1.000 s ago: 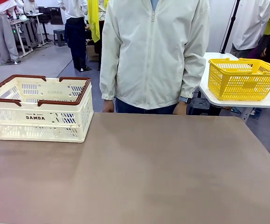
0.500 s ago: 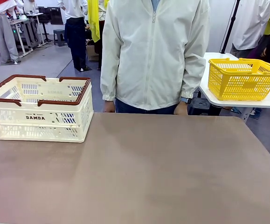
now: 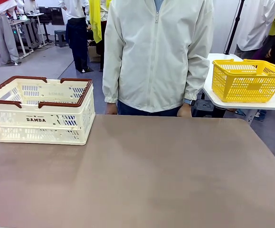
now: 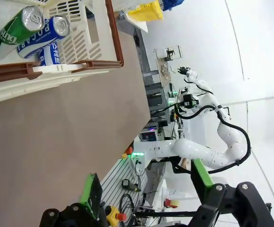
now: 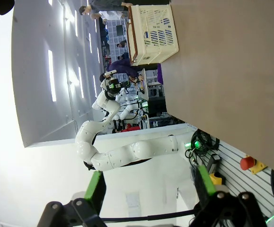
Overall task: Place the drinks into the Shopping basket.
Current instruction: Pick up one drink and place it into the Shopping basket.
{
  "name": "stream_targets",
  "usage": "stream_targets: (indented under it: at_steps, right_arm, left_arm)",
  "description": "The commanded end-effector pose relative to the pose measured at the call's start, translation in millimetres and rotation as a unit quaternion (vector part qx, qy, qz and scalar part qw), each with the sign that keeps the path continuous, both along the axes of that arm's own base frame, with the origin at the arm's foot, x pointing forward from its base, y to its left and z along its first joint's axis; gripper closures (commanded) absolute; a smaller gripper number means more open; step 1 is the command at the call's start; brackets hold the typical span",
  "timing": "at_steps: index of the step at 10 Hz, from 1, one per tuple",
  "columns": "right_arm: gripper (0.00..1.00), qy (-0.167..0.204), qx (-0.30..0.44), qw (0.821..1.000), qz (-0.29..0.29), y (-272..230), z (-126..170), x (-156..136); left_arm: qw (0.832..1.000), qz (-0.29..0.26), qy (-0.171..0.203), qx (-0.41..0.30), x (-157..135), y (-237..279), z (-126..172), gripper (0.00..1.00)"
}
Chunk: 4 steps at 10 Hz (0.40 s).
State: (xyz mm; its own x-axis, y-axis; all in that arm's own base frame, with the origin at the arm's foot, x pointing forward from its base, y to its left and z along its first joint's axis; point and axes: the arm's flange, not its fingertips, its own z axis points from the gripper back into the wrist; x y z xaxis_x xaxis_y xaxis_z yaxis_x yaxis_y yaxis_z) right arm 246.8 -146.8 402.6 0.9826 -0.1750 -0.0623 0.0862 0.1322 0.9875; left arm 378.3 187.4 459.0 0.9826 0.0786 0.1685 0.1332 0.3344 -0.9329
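At least four drinks, two green and two blue-and-white, lie on their sides, touching, inside the cream Shopping basket (image 3: 41, 112), close against one brown-rimmed wall, as the left wrist view shows. All look light, rigid and smooth, likely to roll and to slip under a loose pinch; the curved body at mid-length looks the surest place to take hold, since the silver tops offer little purchase and thin walls could dent under a hard squeeze. The basket stands on the brown table (image 3: 146, 175), at its far edge. Just beyond the table's far edge, to the side of the basket, a person in a pale jacket (image 3: 154, 52) stands with arms down. Nearer the table's near edge than the basket, the left end effector (image 4: 146, 191) is spread wide and holds nothing. The right end effector (image 5: 148, 189), well apart from the basket, is likewise wide apart and empty. Judged from how things lie, the task looks done.
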Motion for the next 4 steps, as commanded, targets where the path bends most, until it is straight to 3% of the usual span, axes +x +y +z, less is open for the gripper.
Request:
stream_targets:
  at_steps: [1,4]
  right_arm:
    - [0.00,0.006,0.000,1.000,0.001,-0.3,6.7,0.0]
    - [0.00,0.006,0.000,1.000,0.001,-0.3,6.7,0.0]
  left_arm:
    - [1.000,0.010,0.003,-0.005,-0.1,-1.6,6.3,0.00]
    - [1.000,0.010,0.003,-0.005,-0.1,-1.6,6.3,0.00]
